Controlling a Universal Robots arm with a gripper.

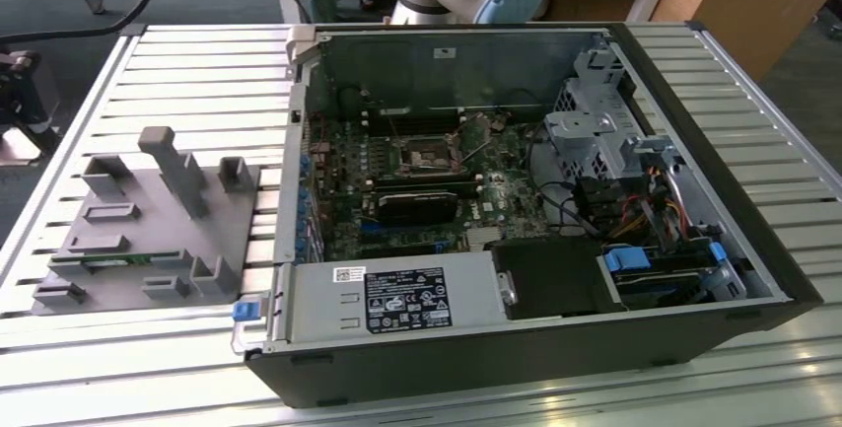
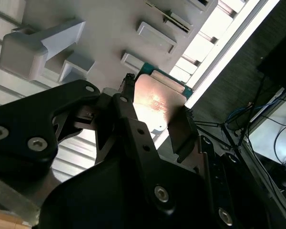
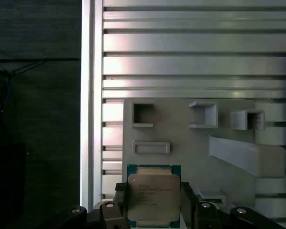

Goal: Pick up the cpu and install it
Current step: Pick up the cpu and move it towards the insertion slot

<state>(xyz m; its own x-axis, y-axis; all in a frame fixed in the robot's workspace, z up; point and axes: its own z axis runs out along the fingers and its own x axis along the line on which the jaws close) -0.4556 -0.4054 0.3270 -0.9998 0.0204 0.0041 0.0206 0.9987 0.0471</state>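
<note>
Gripper [image 3: 153,204] closed on the cpu [image 3: 153,190]: one black finger [image 3: 120,198] pressed to one side edge, a second against the opposite edge. The chip's silvery metal top faces the camera in the first wrist view, its green rim showing around it. In the second wrist view the same grip is seen at a slant, the cpu [image 2: 157,101] pinched between the gripper [image 2: 155,113] fingers and catching a bright glare. The cpu sits over the grey fixture [image 3: 181,143], at the fixture's edge nearest the table's border; it hangs clear of the fixture. Small rectangular pockets and a tall angled post rise from the fixture [image 2: 109,28] just beyond the chip. In the exterior view the grey fixture [image 1: 145,240] lies on the slatted metal table [image 1: 197,72]. The open computer case [image 1: 526,348] stands just beside the fixture on the exterior view's right, with the motherboard [image 1: 435,185] exposed inside.
</note>
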